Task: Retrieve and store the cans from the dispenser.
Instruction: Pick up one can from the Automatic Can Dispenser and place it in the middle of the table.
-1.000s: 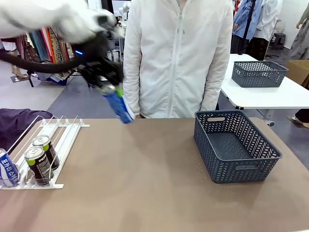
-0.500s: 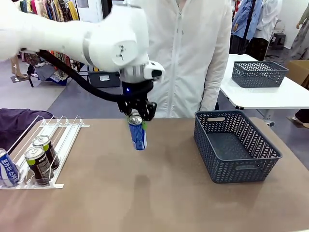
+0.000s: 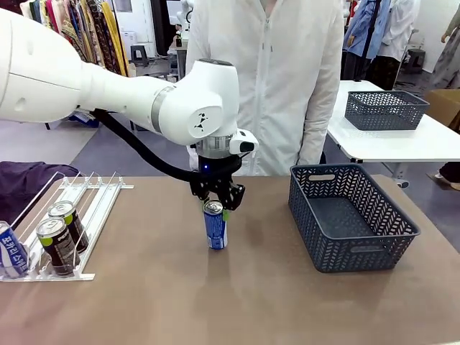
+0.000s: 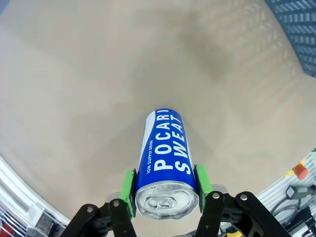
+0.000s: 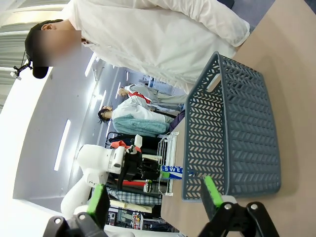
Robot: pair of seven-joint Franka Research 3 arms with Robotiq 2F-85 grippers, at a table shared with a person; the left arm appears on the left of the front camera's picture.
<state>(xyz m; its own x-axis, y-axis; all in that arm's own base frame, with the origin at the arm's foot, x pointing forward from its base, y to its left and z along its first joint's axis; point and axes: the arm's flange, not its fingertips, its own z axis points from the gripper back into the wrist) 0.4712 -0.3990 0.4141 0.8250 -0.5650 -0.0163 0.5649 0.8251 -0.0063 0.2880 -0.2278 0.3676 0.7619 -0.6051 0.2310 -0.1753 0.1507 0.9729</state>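
Two green pads (image 4: 129, 190) of the left gripper (image 4: 167, 191) press on opposite sides of a slim blue drink can with white lettering (image 4: 165, 153), gripping it just below its silver rim, so the black fingers stand narrow with the can clamped between them. In the front view this gripper (image 3: 215, 204) points straight down and the can (image 3: 215, 231) hangs upright from the fingertips, its base at the brown tabletop (image 3: 237, 302); whether it touches the surface or sits just above it I cannot tell. Off to one side of the fingers, well apart, is a dark grey mesh basket with cut-out handles (image 3: 359, 248). Off to the other side, also well apart, lies the white sloping wire-railed rack (image 3: 90, 208), with two black cans with green tops (image 3: 56, 244) standing one behind the other in one lane against the curved stops and another blue can (image 3: 11, 253) in the neighbouring lane. Beyond the fingers, at the far edge of the table, stands a person in a white zipped jacket (image 3: 266, 79). Both fingers of the right gripper (image 5: 155, 197) are spread wide with nothing between their green pads, and the grey basket (image 5: 232, 128) sits past the fingertips, nearer the finger on that picture's right.
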